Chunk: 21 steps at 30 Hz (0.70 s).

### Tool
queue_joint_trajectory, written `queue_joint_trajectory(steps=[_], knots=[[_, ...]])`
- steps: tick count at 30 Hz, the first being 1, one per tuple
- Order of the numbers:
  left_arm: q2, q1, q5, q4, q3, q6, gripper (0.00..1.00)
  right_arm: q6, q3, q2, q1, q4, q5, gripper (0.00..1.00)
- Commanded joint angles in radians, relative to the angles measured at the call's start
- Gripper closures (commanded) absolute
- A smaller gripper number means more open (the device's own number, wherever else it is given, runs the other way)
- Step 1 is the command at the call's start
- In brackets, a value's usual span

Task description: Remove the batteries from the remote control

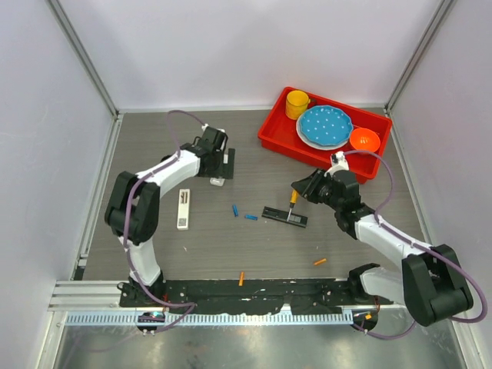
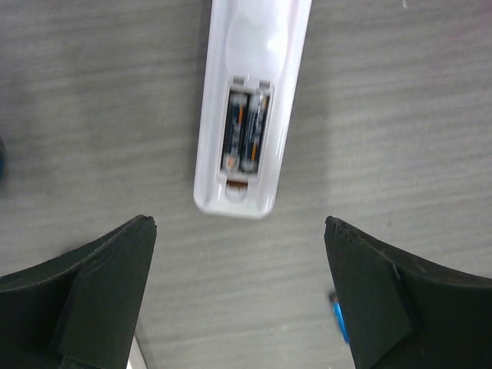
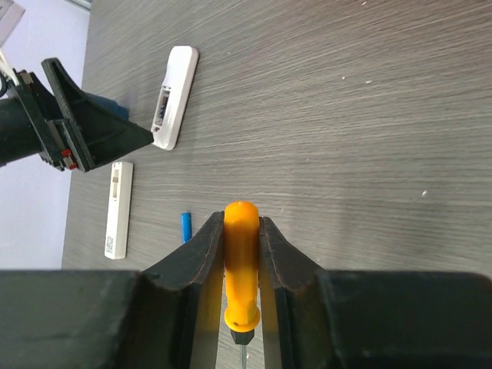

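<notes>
A white remote control (image 2: 250, 108) lies back up with its cover off, and two dark batteries (image 2: 246, 132) sit in its bay. My left gripper (image 2: 240, 223) hangs open just above its near end, touching nothing. From above the left gripper (image 1: 221, 167) hides most of that remote (image 1: 217, 182). My right gripper (image 3: 241, 219) is shut on an orange-handled screwdriver (image 3: 241, 269), its tip down on a black remote (image 1: 284, 216). Two loose blue batteries (image 1: 235, 210) (image 1: 251, 217) lie between the remotes. Two orange ones (image 1: 320, 262) (image 1: 241, 278) lie nearer the front edge.
A second white remote (image 1: 183, 209) lies left of the blue cells. A red tray (image 1: 270, 132) at the back right holds a yellow cup (image 1: 297, 104), a blue dotted plate (image 1: 325, 127) and an orange bowl (image 1: 364, 140). Walls close in the left, right and back.
</notes>
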Motion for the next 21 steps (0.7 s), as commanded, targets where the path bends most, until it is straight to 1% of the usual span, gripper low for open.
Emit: queue_joint_trajectory(steps=[1,2,3,6,7,14,15,17,20,21], knots=[[0.109,-0.002,-0.059,-0.032,0.139,0.083,0.06,-0.032,0.063,0.065,-0.037,0.097,-0.056,0.99],[0.134,-0.002,-0.06,-0.043,0.182,0.089,0.06,-0.03,0.067,0.077,-0.051,0.106,-0.06,0.99],[0.166,-0.002,-0.056,-0.046,0.196,0.094,0.07,-0.034,0.067,0.087,-0.057,0.11,-0.062,0.99],[0.195,-0.001,-0.053,-0.037,0.23,0.101,0.11,-0.046,0.077,0.11,-0.064,0.117,-0.054,0.99],[0.212,-0.002,-0.054,-0.037,0.235,0.103,0.14,-0.05,0.081,0.114,-0.066,0.114,-0.051,0.99],[0.244,-0.002,-0.06,-0.027,0.238,0.108,0.27,-0.063,0.1,0.163,-0.071,0.125,-0.039,0.99],[0.246,-0.002,-0.056,-0.024,0.233,0.108,0.32,-0.063,0.104,0.168,-0.071,0.123,-0.039,0.99],[0.248,-0.001,-0.048,-0.018,0.22,0.108,0.37,-0.064,0.11,0.18,-0.075,0.126,-0.04,0.99],[0.24,-0.001,-0.034,-0.001,0.197,0.104,0.52,-0.064,0.124,0.199,-0.078,0.126,-0.042,0.99],[0.237,-0.001,-0.03,0.003,0.19,0.103,0.6,-0.064,0.132,0.209,-0.078,0.126,-0.046,0.99]])
